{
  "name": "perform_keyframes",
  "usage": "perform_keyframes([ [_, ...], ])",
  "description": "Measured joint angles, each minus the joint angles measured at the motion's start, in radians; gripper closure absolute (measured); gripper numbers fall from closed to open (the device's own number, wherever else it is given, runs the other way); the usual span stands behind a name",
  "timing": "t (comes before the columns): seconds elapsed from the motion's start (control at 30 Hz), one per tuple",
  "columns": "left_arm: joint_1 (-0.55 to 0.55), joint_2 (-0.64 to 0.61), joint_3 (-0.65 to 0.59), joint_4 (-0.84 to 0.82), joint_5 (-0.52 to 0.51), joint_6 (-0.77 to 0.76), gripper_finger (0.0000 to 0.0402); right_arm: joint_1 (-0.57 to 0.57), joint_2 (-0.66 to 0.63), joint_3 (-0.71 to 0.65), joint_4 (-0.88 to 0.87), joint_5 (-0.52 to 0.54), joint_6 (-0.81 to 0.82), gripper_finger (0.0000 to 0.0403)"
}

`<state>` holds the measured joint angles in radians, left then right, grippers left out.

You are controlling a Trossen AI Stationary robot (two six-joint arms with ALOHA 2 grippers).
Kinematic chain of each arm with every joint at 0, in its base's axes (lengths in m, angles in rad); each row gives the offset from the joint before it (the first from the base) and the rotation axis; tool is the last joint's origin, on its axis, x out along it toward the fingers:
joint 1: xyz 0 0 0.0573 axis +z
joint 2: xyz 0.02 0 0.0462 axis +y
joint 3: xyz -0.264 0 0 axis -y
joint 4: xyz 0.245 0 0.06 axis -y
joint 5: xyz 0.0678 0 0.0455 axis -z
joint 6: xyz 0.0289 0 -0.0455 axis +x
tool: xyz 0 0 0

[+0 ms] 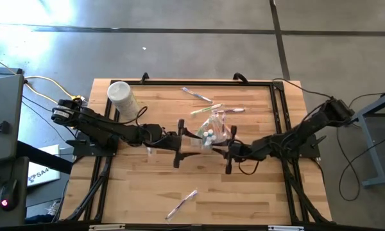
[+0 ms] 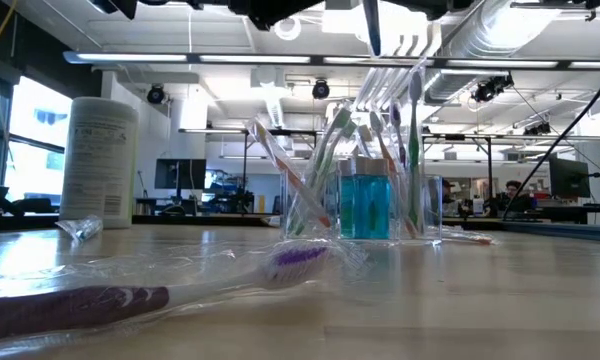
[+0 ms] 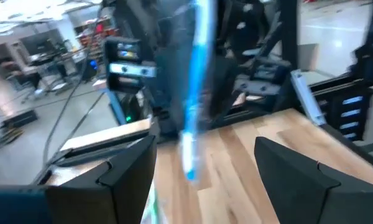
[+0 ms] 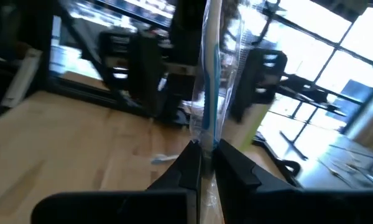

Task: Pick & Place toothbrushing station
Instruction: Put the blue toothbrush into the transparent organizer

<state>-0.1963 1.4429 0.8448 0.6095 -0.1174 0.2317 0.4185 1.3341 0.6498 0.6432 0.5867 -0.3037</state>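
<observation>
The wooden table [image 1: 256, 192] carried both arms reaching in toward its middle, and the toothbrushing station [image 1: 213, 133] stood there between them, a little to the far side of centre. It was upright, a clear boxy holder with several brushes and a blue bottle standing in it, its long side running roughly left to right in the low view.

The right gripper [image 1: 230, 156] sat just near and right of the station. Its fingers were pinched together on a wrapped toothbrush [image 4: 209, 81] with a blue stripe, whose long axis stood upright out of the fingertips. From that gripper the station lay slightly to the far left, close by. The coming move looked like a handover: the left gripper closes on the brush, then the right one lets go.

The left gripper [image 1: 178, 146] waited just left of the station with its fingers spread wide and nothing between them. The right one seemed marginally nearer.

A white tub [image 1: 122, 97] stood at the far left. Loose wrapped brushes lay along the far edge [image 1: 196, 95] and by the near edge [image 1: 181, 204].
</observation>
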Motion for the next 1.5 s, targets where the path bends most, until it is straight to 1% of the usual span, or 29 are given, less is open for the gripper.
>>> perform_keyframes([
  [0.07,0.000,0.000,0.000,0.032,-0.015,0.000,0.0135,-0.018,0.006,0.000,0.002,-0.065,0.011,0.0385],
  [0.1,0.000,0.000,0.001,0.046,-0.017,0.000,0.0135,-0.026,0.009,0.000,0.002,-0.078,0.017,0.0385],
  [0.4,0.000,0.026,0.000,0.122,-0.001,-0.027,0.0135,-0.081,0.015,0.000,-0.044,-0.132,0.082,0.0385],
  [0.47,0.000,0.045,0.001,0.181,-0.002,-0.026,0.0135,-0.093,0.015,0.000,-0.058,-0.153,0.103,0.0385],
  [0.63,0.001,0.105,0.002,0.291,-0.030,-0.019,0.0135,-0.113,0.015,0.000,-0.073,-0.174,0.125,0.0385],
  [0.8,0.001,0.135,0.012,0.323,-0.032,-0.019,0.0136,-0.112,0.015,0.000,-0.092,-0.174,0.133,0.0385],
  [0.87,0.001,0.135,0.019,0.319,-0.032,-0.019,0.0143,-0.113,0.015,0.000,-0.096,-0.173,0.143,0.0385],
  [0.97,0.001,0.135,0.036,0.297,-0.033,-0.019,0.0167,-0.113,0.015,0.000,-0.111,-0.171,0.148,0.0385],
  [1.07,0.001,0.135,0.052,0.267,-0.035,-0.019,0.0206,-0.112,0.015,0.000,-0.115,-0.172,0.150,0.0385],
  [1.2,0.001,0.135,0.065,0.225,-0.035,-0.019,0.0279,-0.112,0.015,0.000,-0.120,-0.174,0.150,0.0385],
  [1.33,0.001,0.135,0.066,0.224,-0.035,-0.037,0.0371,-0.112,0.015,0.000,-0.122,-0.175,0.151,0.0385],
  [1.37,0.001,0.135,0.066,0.218,-0.035,-0.041,0.0384,-0.112,0.015,0.000,-0.124,-0.176,0.152,0.0385],
  [1.43,0.001,0.135,0.067,0.207,-0.035,-0.054,0.0388,-0.115,0.015,0.000,-0.134,-0.176,0.170,0.0384],
  [1.5,0.001,0.135,0.067,0.196,-0.037,-0.065,0.0391,-0.121,0.015,0.000,-0.151,-0.181,0.195,0.0373],
])
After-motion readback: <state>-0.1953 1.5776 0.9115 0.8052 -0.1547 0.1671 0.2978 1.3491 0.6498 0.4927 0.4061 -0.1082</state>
